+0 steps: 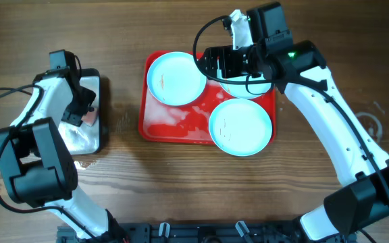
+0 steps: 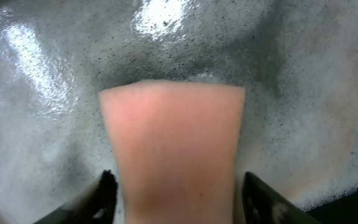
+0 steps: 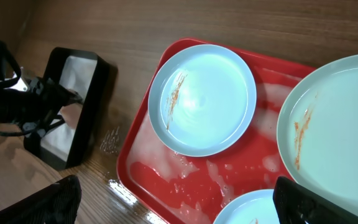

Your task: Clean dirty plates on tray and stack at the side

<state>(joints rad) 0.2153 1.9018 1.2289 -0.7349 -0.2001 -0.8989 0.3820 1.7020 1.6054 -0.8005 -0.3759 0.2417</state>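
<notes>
Pale-blue, round and shallow, the nearest of the plates (image 1: 240, 126) lies at the right of the wet red tray (image 1: 145, 126), white suds (image 1: 171, 120) beside it. Two more lie farther back, orange-streaked, the right one partly under the right gripper (image 3: 176, 182), its fingers spread wide and empty. At left, the left gripper (image 2: 180, 193) is closing around a soft pink sponge (image 2: 173, 137) in a foamy dark-rimmed pan (image 1: 105, 115).

The right arm (image 1: 302, 74) hides most of one plate (image 1: 238, 92); the left tool partly covers the sponge.
</notes>
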